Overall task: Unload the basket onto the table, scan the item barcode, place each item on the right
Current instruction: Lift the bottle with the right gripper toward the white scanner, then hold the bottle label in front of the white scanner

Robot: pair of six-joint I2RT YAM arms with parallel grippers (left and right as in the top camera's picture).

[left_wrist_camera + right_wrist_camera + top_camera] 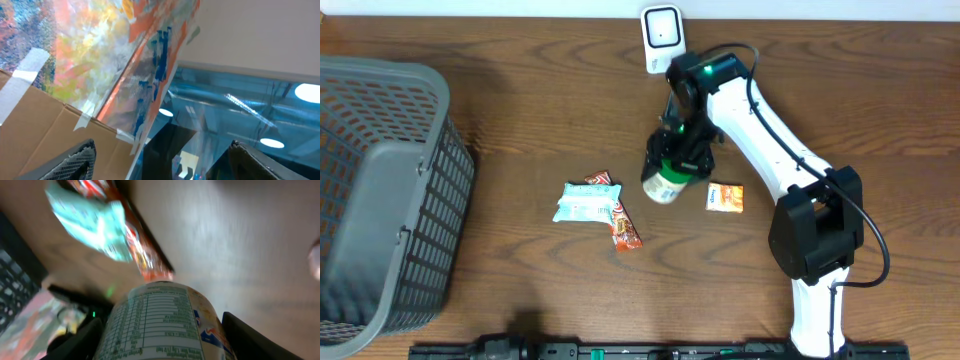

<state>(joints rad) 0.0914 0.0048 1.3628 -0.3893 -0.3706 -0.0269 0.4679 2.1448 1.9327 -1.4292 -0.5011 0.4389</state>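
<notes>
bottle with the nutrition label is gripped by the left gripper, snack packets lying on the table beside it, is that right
Not quite: the bottle is gripped by the right gripper, not the left. The right wrist view shows it between that gripper's fingers. The snack packets do lie on the table beside it.

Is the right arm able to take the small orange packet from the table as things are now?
Probably not: the right arm has its jaws shut on the bottle. The orange packet lies near, uncovered.
</notes>
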